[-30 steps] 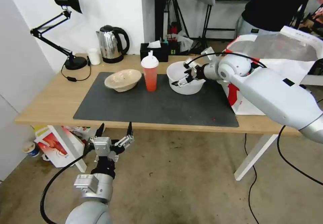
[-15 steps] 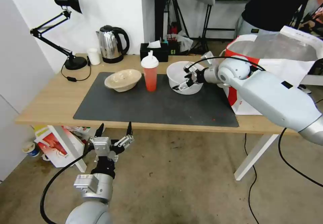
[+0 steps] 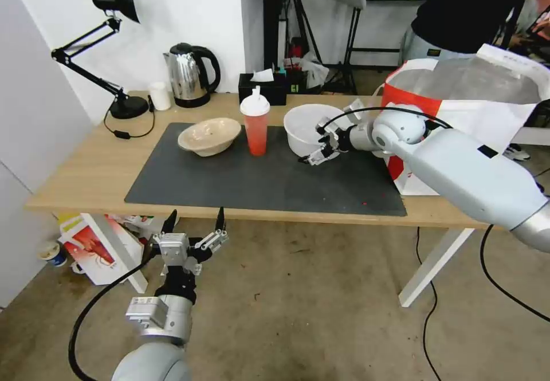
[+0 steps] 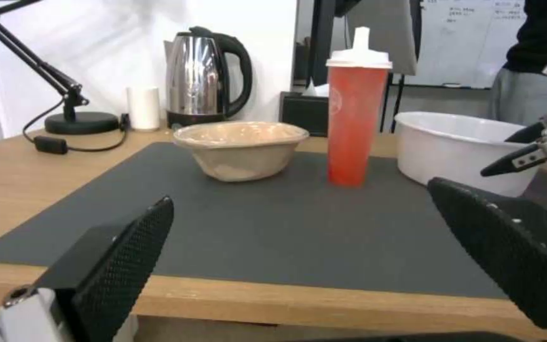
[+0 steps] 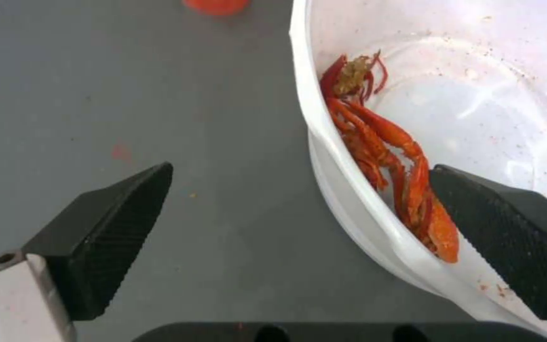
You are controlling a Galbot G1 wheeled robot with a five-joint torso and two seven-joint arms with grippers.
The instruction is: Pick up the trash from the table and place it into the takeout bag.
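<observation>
Head view shows your right gripper [image 3: 319, 147] reaching over the wooden surface [image 3: 86, 169] to the near rim of the deep white bowl [image 3: 306, 123], which sits on the dark grey mat [image 3: 258, 186]. Its jaws are apart and straddle the bowl's wall: in the right wrist view one finger [image 5: 508, 228] sits inside the bowl [image 5: 476, 95] and the other [image 5: 109, 223] hangs outside over the mat [image 5: 128, 85]. Red crayfish shells [image 5: 394, 156] lie against the bowl's inner wall.

Just left of the bowl stands the red drink cup [image 3: 255, 124] with its white domed lid, upright. Left of that rests the shallow beige bowl [image 3: 209, 135], tilted slightly. All three are on the mat, apart from each other.

At the right end of the surface stands the takeout bag [image 3: 458, 89], red and white, its mouth open and its foil lining showing.

Your left gripper [image 3: 195, 220] is held above and in front of the front edge of the surface, jaws apart.
</observation>
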